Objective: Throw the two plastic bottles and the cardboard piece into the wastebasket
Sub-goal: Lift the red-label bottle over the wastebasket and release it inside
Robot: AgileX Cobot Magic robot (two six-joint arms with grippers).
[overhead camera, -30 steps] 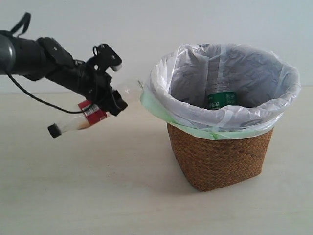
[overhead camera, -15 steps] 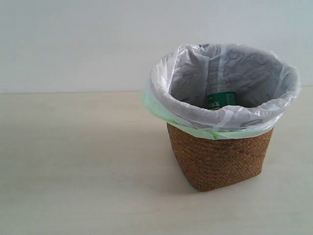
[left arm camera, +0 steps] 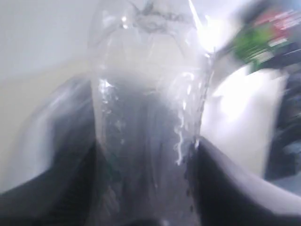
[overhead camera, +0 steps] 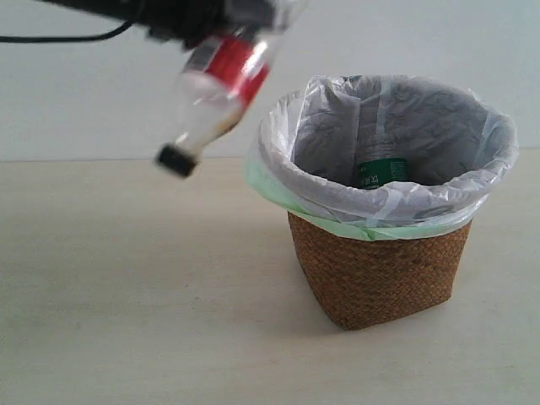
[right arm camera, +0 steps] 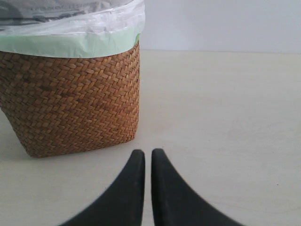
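The slimmer clear bottle (overhead camera: 221,80), with a red label and a black cap, hangs tilted, cap down, high up just left of the wastebasket's rim. My left gripper (overhead camera: 211,21) is shut on its upper body at the top edge of the exterior view. In the left wrist view the bottle (left arm camera: 146,94) fills the gap between the dark fingers (left arm camera: 225,188). The wicker wastebasket (overhead camera: 380,278) with its white liner holds the green-labelled bottle (overhead camera: 381,171). My right gripper (right arm camera: 147,153) is shut and empty, low over the table beside the wastebasket (right arm camera: 70,103). The cardboard piece is out of view.
A pale table (overhead camera: 135,304) runs under everything, with a plain white wall behind. The liner's pale green edge (overhead camera: 278,198) folds out over the basket's rim. A black cable (overhead camera: 59,38) trails from the left arm.
The left arm held the bottle low at the basket's left, left the view, and now holds it higher and nearer the rim. The basket has not moved.
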